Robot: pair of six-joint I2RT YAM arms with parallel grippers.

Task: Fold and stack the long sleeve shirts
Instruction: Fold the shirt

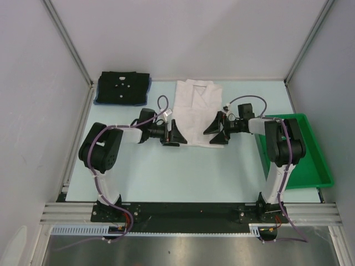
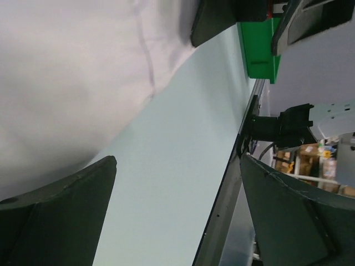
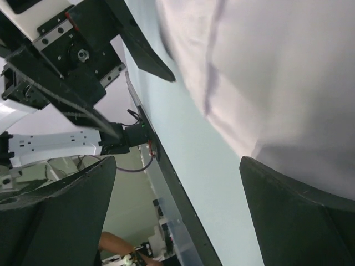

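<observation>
Both arms reach forward and fold inward at the wrist, so the two grippers face each other across the near half of the white shirt (image 1: 195,108). The left gripper (image 1: 174,134) sits at the shirt's left edge with its fingers pointing right. The right gripper (image 1: 214,132) sits over the shirt's right edge with its fingers pointing left.

Both are released, with the jaws spread wide. On my left wrist camera the two fingers (image 2: 61,216) frame bare table (image 1: 166,177) and the shirt's edge, and the cloth fills the upper left of that view. On the right wrist camera the fingers (image 3: 299,216) are just as far apart, with white cloth running up to one of them. I cannot tell from any view whether either fingertip touches the cloth.

The white shirt lies flat in the middle of the table's far half. Its long axis runs away from the arm bases, with the collar at the far end and the hem nearest me.

The black shirt (image 1: 123,87) lies folded in the far left corner, well apart from the grippers. It rests on the blue shirt (image 1: 99,101), which shows only as a rim beneath it. The green tray (image 1: 319,166) sits at the right edge beside the right arm.
</observation>
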